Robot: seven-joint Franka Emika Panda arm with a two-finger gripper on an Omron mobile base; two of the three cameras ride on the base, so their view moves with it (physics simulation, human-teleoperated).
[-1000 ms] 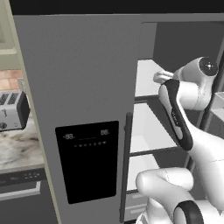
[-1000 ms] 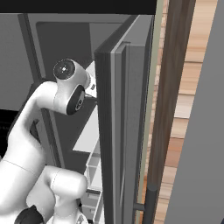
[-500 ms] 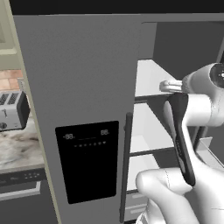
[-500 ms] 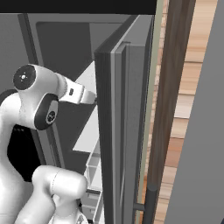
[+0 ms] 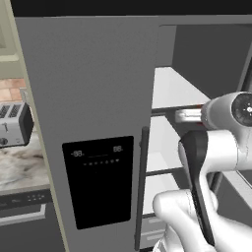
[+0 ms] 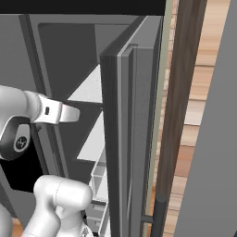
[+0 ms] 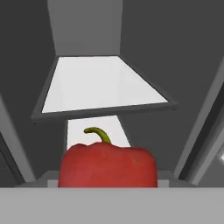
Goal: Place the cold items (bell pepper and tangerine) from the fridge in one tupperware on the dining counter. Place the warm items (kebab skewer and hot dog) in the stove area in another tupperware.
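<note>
A red bell pepper [image 7: 108, 166] with a curled green stem sits right at the bottom of the hand view, in front of the fridge shelves. It covers my fingertips. My gripper [image 5: 186, 116] is shut on it, held at mid height inside the open fridge, in front of the white shelves [image 7: 105, 83]. From the right side the hand [image 6: 69, 113] points toward the open door's inner edge.
The shut left fridge door [image 5: 98, 88] with its black dispenser panel [image 5: 98, 182] stands to my left. The open right door [image 6: 132, 139] stands edge-on close to the hand. A toaster [image 5: 12, 125] sits on the marble counter [image 5: 19, 167] far left.
The hand has dropped lower and drawn back toward the fridge opening, and the elbow has swung out to the side. The jaws have kept the same width.
</note>
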